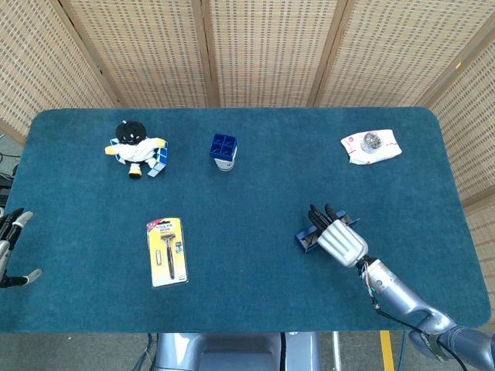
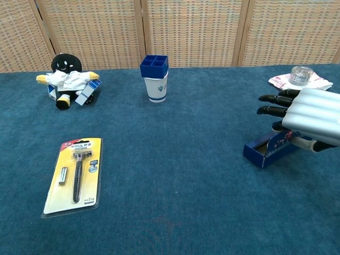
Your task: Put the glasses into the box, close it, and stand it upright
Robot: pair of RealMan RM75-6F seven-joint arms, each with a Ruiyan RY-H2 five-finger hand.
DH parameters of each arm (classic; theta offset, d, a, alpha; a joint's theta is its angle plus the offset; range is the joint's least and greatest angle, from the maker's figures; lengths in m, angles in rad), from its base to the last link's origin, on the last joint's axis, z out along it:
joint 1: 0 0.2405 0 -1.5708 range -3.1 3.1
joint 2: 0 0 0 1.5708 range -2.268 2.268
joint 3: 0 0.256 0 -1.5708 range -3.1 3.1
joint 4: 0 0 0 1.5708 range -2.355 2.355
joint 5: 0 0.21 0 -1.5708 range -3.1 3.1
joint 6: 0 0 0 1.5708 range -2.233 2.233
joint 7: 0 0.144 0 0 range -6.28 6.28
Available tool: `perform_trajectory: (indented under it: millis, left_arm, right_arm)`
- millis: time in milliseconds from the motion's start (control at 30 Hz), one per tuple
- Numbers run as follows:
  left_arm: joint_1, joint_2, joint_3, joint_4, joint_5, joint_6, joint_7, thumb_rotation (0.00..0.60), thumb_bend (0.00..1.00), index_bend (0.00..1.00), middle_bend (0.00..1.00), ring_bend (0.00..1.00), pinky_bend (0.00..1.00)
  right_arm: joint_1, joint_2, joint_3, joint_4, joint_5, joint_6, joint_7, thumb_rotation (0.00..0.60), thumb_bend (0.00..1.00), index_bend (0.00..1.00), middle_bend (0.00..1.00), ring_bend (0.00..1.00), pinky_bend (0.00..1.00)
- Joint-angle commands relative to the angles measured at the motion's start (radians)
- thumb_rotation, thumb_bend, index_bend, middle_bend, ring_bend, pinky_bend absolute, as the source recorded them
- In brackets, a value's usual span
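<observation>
A small blue box [image 1: 304, 239] lies on the blue tablecloth at the right front, its top lid partly open and its far end raised a little. My right hand [image 1: 340, 241] lies over the box with the fingers [image 2: 276, 104] stretched out above it and the thumb at its side, pushing its lid shut. The glasses are not visible in either view. My left hand [image 1: 11, 246] hangs off the table's left edge, fingers apart and holding nothing; the chest view does not show it.
A black plush toy [image 1: 136, 148] sits at the back left, and a blue divided cup [image 1: 223, 151] stands at the back centre. A yellow razor pack [image 1: 168, 251] lies front left. At the back right, a clear jar sits on a white packet [image 1: 371, 145].
</observation>
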Motion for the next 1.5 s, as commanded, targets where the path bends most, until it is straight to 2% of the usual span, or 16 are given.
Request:
perform_trajectory:
  millis: [33, 133, 467, 733, 900, 1067, 1233, 1333, 1500]
  left_arm:
    - [0.000, 0.000, 0.000, -0.001, -0.001, 0.000, 0.002, 0.600, 0.00, 0.00, 0.00, 0.00, 0.00]
    - [0.000, -0.001, 0.000, -0.001, -0.002, 0.001, 0.003, 0.600, 0.00, 0.00, 0.00, 0.00, 0.00]
    - [0.000, 0.000, -0.001, 0.000, -0.004, 0.001, 0.001, 0.600, 0.00, 0.00, 0.00, 0.00, 0.00]
    - [0.001, 0.000, -0.001, 0.000, -0.002, 0.003, -0.001, 0.600, 0.00, 0.00, 0.00, 0.00, 0.00]
    - [0.001, -0.001, -0.001, 0.000, -0.002, 0.003, 0.000, 0.600, 0.00, 0.00, 0.00, 0.00, 0.00]
    - [0.002, 0.000, -0.002, 0.001, -0.005, 0.003, -0.002, 0.600, 0.00, 0.00, 0.00, 0.00, 0.00]
    - [0.000, -0.001, -0.002, 0.003, -0.007, -0.001, -0.002, 0.600, 0.00, 0.00, 0.00, 0.00, 0.00]
    - [-0.002, -0.001, -0.003, 0.003, -0.009, -0.004, -0.002, 0.600, 0.00, 0.00, 0.00, 0.00, 0.00]
    - [-0.004, -0.002, -0.004, 0.003, -0.012, -0.009, 0.003, 0.600, 0.00, 0.00, 0.00, 0.00, 0.00]
  right_arm:
    - [0.007, -0.010, 0.004, 0.008, 0.002, -0.014, -0.011, 0.600, 0.51, 0.64, 0.16, 0.00, 0.20]
    - [0.008, -0.018, 0.008, 0.012, 0.008, -0.021, -0.016, 0.600, 0.44, 0.55, 0.15, 0.00, 0.20]
    - [0.012, -0.041, 0.024, 0.021, 0.017, -0.019, -0.028, 0.600, 0.41, 0.43, 0.12, 0.00, 0.20]
    - [0.018, -0.067, 0.049, 0.042, 0.037, -0.014, -0.032, 0.600, 0.29, 0.26, 0.05, 0.00, 0.20]
    - [0.027, -0.105, 0.082, 0.081, 0.070, -0.020, -0.020, 0.600, 0.24, 0.24, 0.04, 0.00, 0.20]
    - [0.032, -0.113, 0.092, 0.092, 0.072, -0.001, -0.011, 0.600, 0.21, 0.24, 0.04, 0.00, 0.20]
    - [0.027, -0.055, 0.107, 0.002, 0.094, -0.001, -0.016, 0.600, 0.21, 0.19, 0.00, 0.00, 0.19]
    - [0.028, 0.011, 0.114, -0.098, 0.124, -0.036, -0.041, 0.600, 0.21, 0.12, 0.00, 0.00, 0.13]
    - [0.054, 0.170, 0.107, -0.309, 0.209, -0.193, -0.061, 0.600, 0.21, 0.03, 0.00, 0.00, 0.10]
